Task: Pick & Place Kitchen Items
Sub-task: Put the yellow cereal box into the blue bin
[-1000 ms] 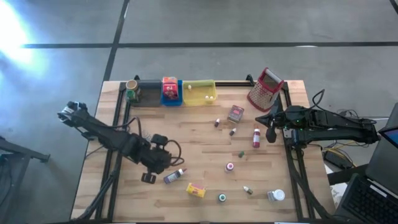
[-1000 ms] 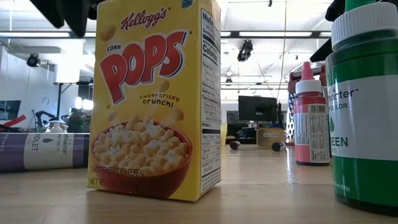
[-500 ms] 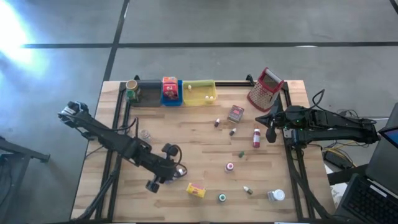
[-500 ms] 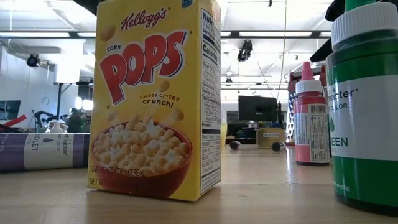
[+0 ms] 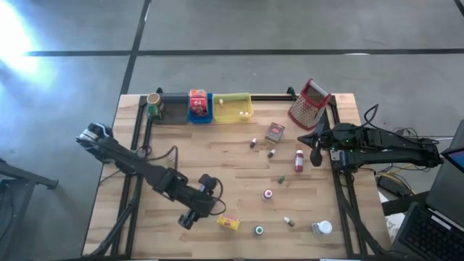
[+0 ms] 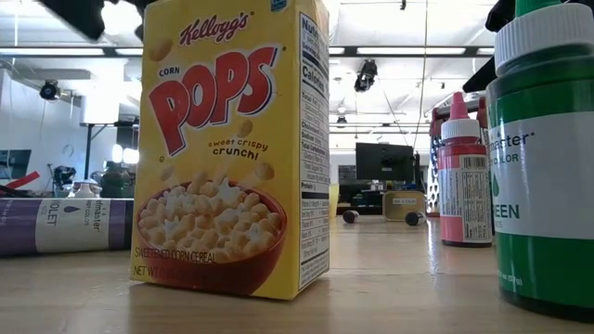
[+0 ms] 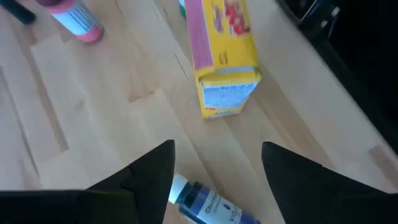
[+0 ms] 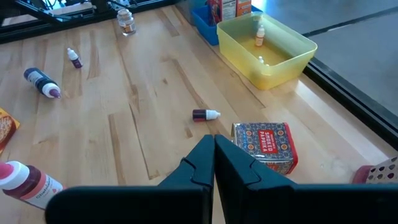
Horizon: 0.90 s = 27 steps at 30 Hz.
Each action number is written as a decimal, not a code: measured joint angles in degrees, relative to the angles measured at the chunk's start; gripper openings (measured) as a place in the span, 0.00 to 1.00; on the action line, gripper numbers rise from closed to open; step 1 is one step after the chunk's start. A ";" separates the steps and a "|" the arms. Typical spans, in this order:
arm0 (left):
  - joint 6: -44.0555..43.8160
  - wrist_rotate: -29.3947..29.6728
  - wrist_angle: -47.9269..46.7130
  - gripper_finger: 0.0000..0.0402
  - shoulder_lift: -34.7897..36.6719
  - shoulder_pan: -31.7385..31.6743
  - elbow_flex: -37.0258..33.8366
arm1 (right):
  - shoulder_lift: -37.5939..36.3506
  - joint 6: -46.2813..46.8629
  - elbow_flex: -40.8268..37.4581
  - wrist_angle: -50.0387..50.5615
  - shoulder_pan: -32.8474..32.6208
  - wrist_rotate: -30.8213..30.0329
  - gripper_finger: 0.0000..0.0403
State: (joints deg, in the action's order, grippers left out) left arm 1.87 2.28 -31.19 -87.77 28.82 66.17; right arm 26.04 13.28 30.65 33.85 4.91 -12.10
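My left gripper has opened, apparently dropping the violet bottle beside the cereal box near the bench's front edge.

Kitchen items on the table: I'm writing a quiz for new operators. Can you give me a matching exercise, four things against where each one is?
Things:
1. Corn Pops box
2. red box
3. grater
4. violet bottle

Places:
a. in the blue tray
b. lying on the wood between the open fingers of the left gripper
c. upright on the wood just ahead of the left gripper
d. at the table's back edge, beyond the idle right gripper

Pairs: 1-c, 2-a, 3-d, 4-b
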 joint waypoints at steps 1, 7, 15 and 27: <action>0.00 -0.02 0.56 0.61 -0.78 0.00 0.00 | 0.00 0.00 0.00 0.01 0.00 0.02 0.02; 0.01 -0.12 3.05 0.61 -3.65 0.00 0.00 | 0.00 0.00 0.00 0.00 0.02 0.01 0.02; 0.46 -0.15 3.52 0.62 -3.59 -0.13 2.74 | 0.00 0.00 0.00 0.00 0.02 0.01 0.02; -0.44 -1.46 3.82 0.71 -6.04 -0.58 3.87 | 0.00 0.00 0.00 -0.02 0.02 0.02 0.02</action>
State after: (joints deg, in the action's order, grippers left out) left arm 1.43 0.82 -27.37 -93.80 28.24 70.04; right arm 26.05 13.28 30.65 33.83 4.93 -12.08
